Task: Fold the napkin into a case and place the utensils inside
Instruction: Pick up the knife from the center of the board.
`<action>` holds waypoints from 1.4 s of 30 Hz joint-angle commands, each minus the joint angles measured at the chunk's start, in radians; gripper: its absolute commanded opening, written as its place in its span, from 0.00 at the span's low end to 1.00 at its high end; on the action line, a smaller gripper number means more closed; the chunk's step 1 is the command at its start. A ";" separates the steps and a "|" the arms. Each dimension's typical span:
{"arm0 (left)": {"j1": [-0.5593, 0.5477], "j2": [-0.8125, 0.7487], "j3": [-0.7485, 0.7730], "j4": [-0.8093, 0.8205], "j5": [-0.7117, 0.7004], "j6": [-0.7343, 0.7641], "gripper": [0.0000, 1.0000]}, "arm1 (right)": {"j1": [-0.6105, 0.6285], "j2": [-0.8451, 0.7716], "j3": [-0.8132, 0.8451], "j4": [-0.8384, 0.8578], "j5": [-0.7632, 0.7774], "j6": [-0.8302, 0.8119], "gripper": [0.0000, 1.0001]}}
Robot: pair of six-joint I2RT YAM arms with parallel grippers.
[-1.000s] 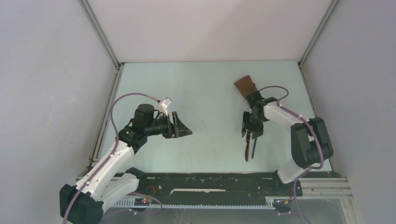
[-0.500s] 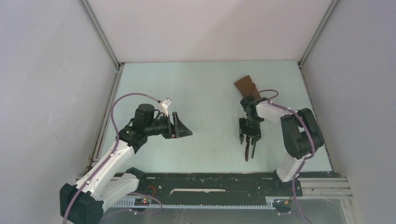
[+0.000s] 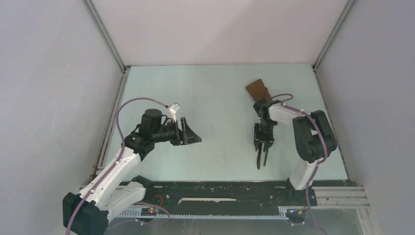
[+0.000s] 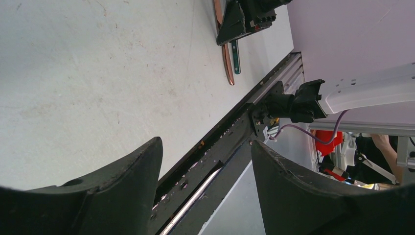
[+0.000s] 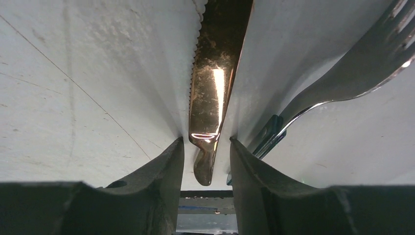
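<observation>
The napkin, folded into a narrow brown case [image 3: 258, 90], lies at the back right of the table. The utensils lie side by side in front of it: a coppery knife [image 3: 259, 159] [image 5: 215, 73] and a dark-handled fork [image 3: 265, 157] [image 5: 342, 78]. My right gripper [image 3: 261, 143] [image 5: 206, 142] points down over them. Its fingers straddle the knife near its handle end, with a thin gap on each side, and the fork lies just outside the right finger. Over the left half of the table my left gripper [image 3: 195, 138] [image 4: 205, 147] hangs open and empty.
A black rail [image 3: 220, 188] runs along the table's near edge, just beyond the utensils' ends. Grey walls with metal corner posts [image 3: 105, 34] close in the table on the left, back and right. The right arm's elbow [image 3: 315, 137] stands right of the utensils.
The right gripper has come down over the knife and its jaws have narrowed around it. The right arm's elbow has swung in. The left arm has not moved.
</observation>
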 commanded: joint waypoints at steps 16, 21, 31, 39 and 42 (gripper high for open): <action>0.011 -0.005 0.032 0.007 0.023 0.006 0.72 | -0.040 0.095 0.060 0.079 0.040 0.047 0.45; 0.013 -0.003 0.031 0.011 0.026 0.006 0.72 | -0.041 0.104 0.069 0.084 0.032 0.054 0.51; 0.017 -0.009 0.026 0.012 0.028 0.006 0.72 | -0.038 0.121 0.096 0.071 0.054 0.076 0.40; 0.022 -0.017 0.023 0.011 0.034 0.005 0.72 | -0.011 0.086 0.097 0.081 0.070 0.070 0.02; 0.022 -0.020 0.023 0.009 0.036 0.003 0.72 | 0.008 0.046 0.097 0.071 0.108 0.052 0.00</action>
